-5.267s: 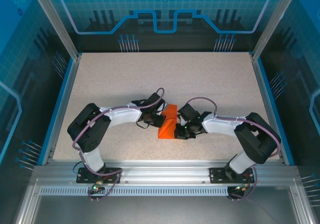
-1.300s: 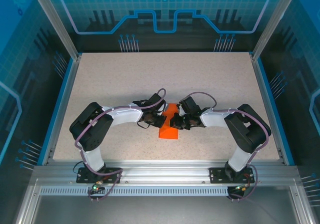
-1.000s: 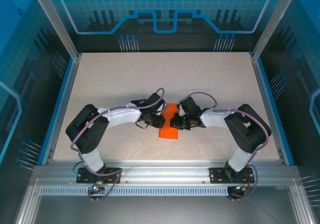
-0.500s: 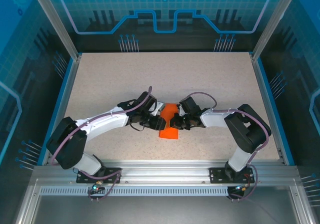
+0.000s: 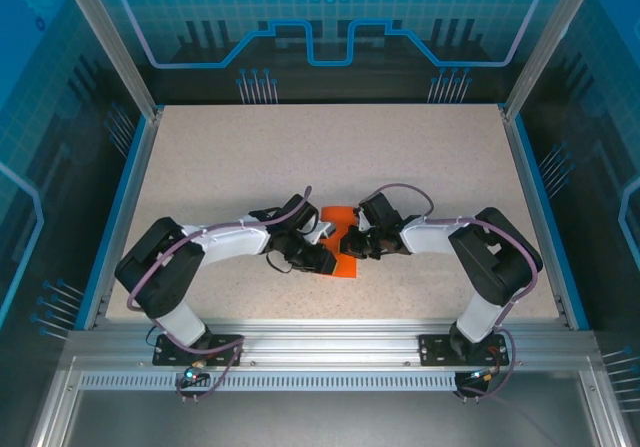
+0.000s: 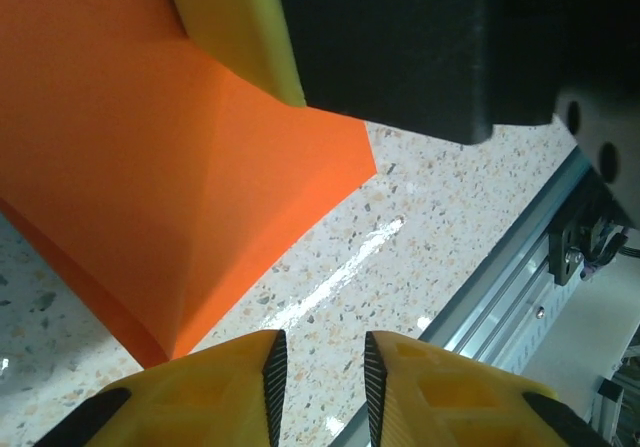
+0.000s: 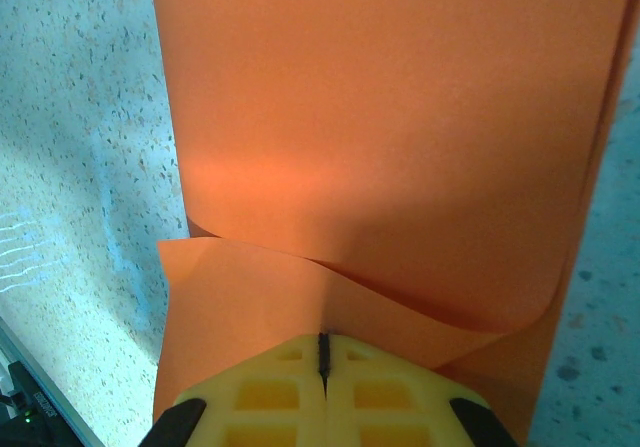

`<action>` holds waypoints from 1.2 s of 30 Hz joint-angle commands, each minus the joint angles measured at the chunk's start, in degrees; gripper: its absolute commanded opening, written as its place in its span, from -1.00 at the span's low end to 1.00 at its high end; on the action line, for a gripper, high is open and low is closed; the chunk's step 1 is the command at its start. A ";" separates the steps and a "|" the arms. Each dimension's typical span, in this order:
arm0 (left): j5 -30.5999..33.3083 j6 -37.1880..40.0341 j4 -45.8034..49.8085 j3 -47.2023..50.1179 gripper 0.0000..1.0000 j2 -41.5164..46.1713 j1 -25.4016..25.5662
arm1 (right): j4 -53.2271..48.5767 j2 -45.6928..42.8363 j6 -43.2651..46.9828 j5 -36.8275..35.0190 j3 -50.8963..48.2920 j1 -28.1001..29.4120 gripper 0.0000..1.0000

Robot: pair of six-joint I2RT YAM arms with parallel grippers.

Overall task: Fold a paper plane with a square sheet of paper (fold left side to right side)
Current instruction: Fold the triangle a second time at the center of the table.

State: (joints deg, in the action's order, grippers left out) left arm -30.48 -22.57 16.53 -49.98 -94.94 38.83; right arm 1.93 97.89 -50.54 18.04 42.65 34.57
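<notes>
— Two grippers! Holding anything?
— The right gripper is shut, tips on the folded square sheet of paper, mid table. The left gripper has a small empty gap, just by the paper's corner.
</notes>
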 commanded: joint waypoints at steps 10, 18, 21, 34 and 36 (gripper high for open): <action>3.71 1.47 0.07 -1.96 -0.39 -3.17 -0.30 | -4.19 1.77 0.59 -1.46 -2.41 0.49 -0.93; 5.01 1.51 -0.01 -1.18 -0.40 -4.02 -0.29 | -4.31 1.94 0.71 -1.43 -2.42 0.50 -0.92; 5.71 1.56 0.15 -1.01 -0.41 -4.25 -0.26 | -4.48 1.87 0.68 -1.55 -2.42 0.50 -0.93; 7.29 1.65 0.60 0.01 -0.48 -4.73 -0.33 | -4.86 1.69 0.86 -1.83 -2.49 0.46 -0.92; 6.97 1.60 0.60 0.09 -0.49 -4.92 -0.30 | -5.01 1.69 0.92 -1.87 -2.33 0.54 -0.93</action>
State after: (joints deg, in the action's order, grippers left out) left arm -23.97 -22.15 16.16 -51.03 -98.70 38.83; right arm 2.42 97.89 -50.54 18.04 42.33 34.57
